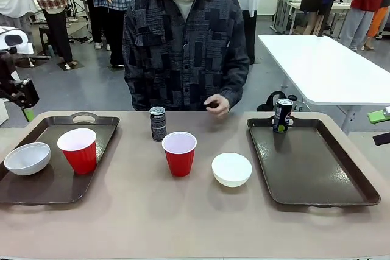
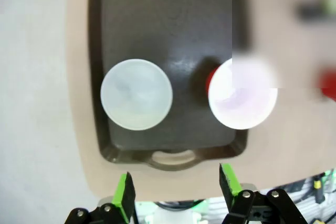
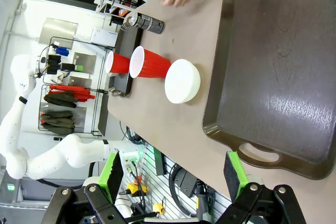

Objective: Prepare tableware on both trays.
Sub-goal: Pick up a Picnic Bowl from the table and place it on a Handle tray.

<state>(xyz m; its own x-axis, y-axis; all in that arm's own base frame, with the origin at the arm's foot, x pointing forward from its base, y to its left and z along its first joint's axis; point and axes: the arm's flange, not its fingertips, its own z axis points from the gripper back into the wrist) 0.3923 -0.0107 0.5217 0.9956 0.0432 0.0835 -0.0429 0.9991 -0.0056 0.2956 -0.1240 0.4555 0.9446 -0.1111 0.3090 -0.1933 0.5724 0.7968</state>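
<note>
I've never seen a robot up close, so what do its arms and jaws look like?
The left arm is white, smooth and rounded. The left gripper and right gripper are black linkages with silver screws, their jaws faced with bright green pads.

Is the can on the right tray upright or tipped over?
Upright: the can stands on its base near the far edge of the right tray, top facing up.
</note>
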